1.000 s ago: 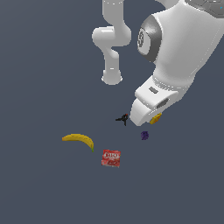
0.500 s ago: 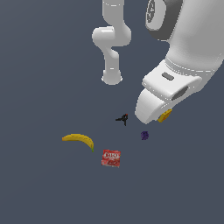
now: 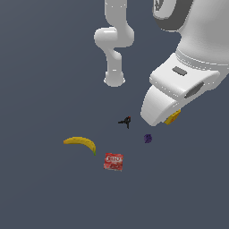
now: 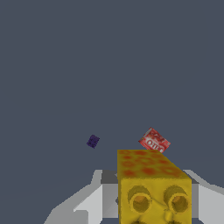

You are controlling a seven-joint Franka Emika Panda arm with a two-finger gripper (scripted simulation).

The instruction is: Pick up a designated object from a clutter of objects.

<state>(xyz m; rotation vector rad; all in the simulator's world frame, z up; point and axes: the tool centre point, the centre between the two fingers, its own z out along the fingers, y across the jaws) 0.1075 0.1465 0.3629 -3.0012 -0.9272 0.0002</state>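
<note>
The pick looks mostly done — the gripper [image 4: 154, 205] has its jaws closed on the yellow block [image 4: 151, 186], carried clear above the purple object [image 3: 148, 138] and red box [image 3: 113, 161].

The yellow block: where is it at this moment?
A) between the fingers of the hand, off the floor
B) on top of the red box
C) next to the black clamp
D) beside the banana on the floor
A: the yellow block fills the wrist view between the hand's grey fingers, with the red box far beyond it.

simulated test scene: featureless grey-blue floor [image 3: 40, 67], flat rendered objects.
</note>
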